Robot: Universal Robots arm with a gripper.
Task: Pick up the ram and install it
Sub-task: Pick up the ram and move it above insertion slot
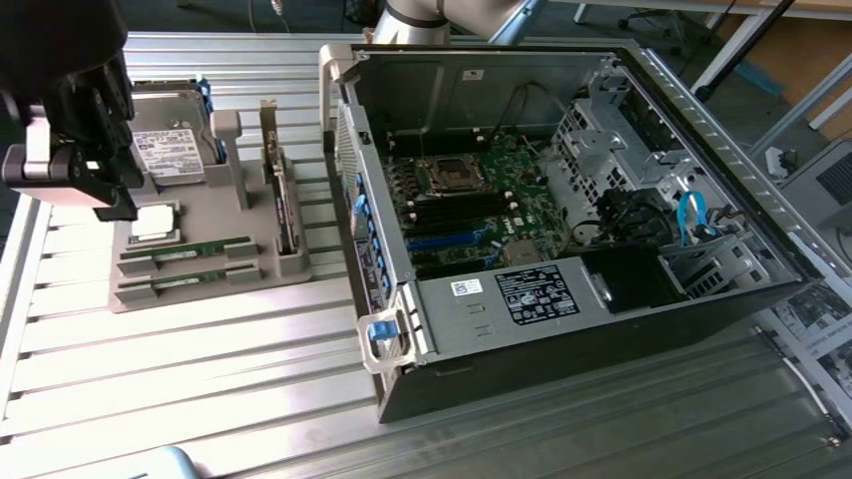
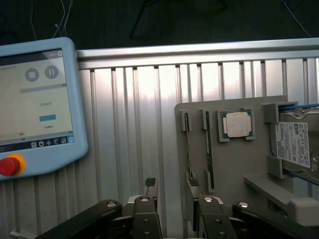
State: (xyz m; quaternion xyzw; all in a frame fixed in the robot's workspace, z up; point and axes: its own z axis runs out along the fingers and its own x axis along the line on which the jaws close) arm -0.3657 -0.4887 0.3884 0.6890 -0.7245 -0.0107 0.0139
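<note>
The ram (image 1: 190, 281) stands on edge in the outermost slot of the grey holder (image 1: 219, 215), farthest from the hard drive (image 1: 167, 150), its top edge seemingly left free for pinching, while the gripper (image 2: 172, 186) hovers over that holder, jaws partly open, holding nothing.

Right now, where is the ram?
On the exterior view's left, the ram sits slotted in the grey holder, beside the processor chip, left of the open computer case.

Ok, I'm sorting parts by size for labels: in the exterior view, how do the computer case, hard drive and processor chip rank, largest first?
1. computer case, by far the largest
2. hard drive, partly hidden, yet clearly bigger than the chip
3. processor chip, smallest
</note>
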